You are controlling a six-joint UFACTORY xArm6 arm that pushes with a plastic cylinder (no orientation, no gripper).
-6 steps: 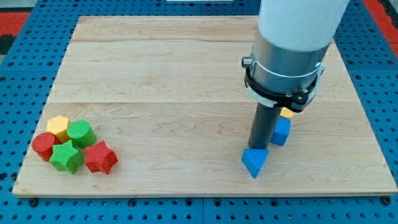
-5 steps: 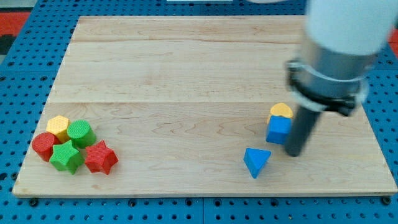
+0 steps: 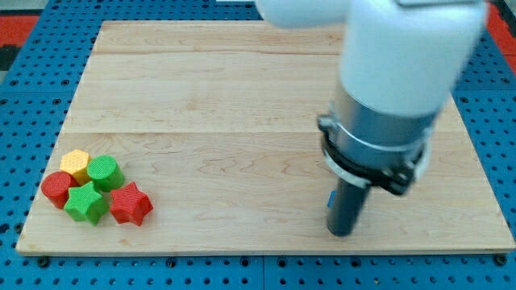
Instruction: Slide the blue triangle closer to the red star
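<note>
Blue triangle [image 3: 330,199] is almost fully hidden: only a thin blue sliver shows against the left edge of the dark rod, low on the view's right side of the worktop [image 3: 201,80], and its shape can't be confirmed from that sliver. The tool [image 3: 348,208] is a plain straight rod with no jaws, so it has nothing to spread or press together, and it pinches nothing. My tip [image 3: 342,234] sits on the wood near the view's bottom edge, just below and to the right of the blue sliver. I can't tell whether the two touch, because the rod is motion-blurred. The big white and grey arm body covers the board above and to the right of the rod. The red star [image 3: 131,203] is far off at the view's lower left, well apart from the sliver and the tip. It is the right-hand piece of a tight cluster: green star [image 3: 85,203] right beside it on its left, green cylinder [image 3: 105,172] above it, yellow hexagon [image 3: 75,163] at the cluster's upper left, red cylinder [image 3: 56,187] leftmost. A blue pegboard [image 3: 24,121] surrounds the worktop.
</note>
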